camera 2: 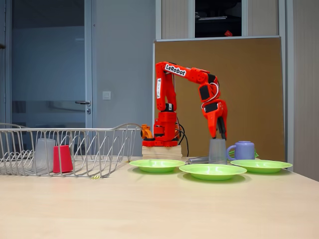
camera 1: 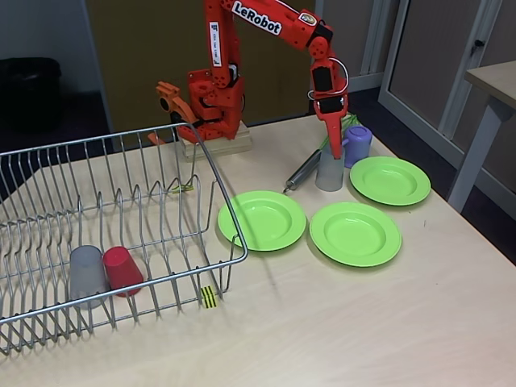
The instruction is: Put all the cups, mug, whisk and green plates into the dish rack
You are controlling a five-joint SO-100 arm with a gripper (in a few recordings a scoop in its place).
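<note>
The whisk [camera 1: 302, 171] is mostly hidden: its silver handle lies on the counter [camera 1: 339, 322] left of an upside-down grey tumbler [camera 1: 329, 169], while its green loops peek out behind that tumbler and the lilac mug [camera 1: 356, 143]. In the low fixed view only a sliver of the handle [camera 2: 198, 160] shows between plate rims.

The orange arm reaches down so its fingers [camera 1: 333, 139] hang at the top of the grey tumbler [camera 2: 217, 150]; one finger seems to dip toward the closed end, but whether they are clenched on it or released I cannot tell.

The mug [camera 2: 242, 150] stands just right of the tumbler, handle turned toward it in the low view.

Three green plates lie flat on the counter: one nearest the rack [camera 1: 261, 219], one in the middle [camera 1: 355, 233], one far right [camera 1: 389, 180].

The dish rack [camera 1: 121, 137] is cut off at the left edge of both fixed views. Inside it, a second grey tumbler [camera 1: 87, 276] and a red tumbler [camera 1: 122, 269] rest upside down, touching. A yellow-black striped tag [camera 1: 209, 297] sits on the rack's front edge.

"LeRobot" is printed on the arm's upper link [camera 1: 258, 18].
</note>
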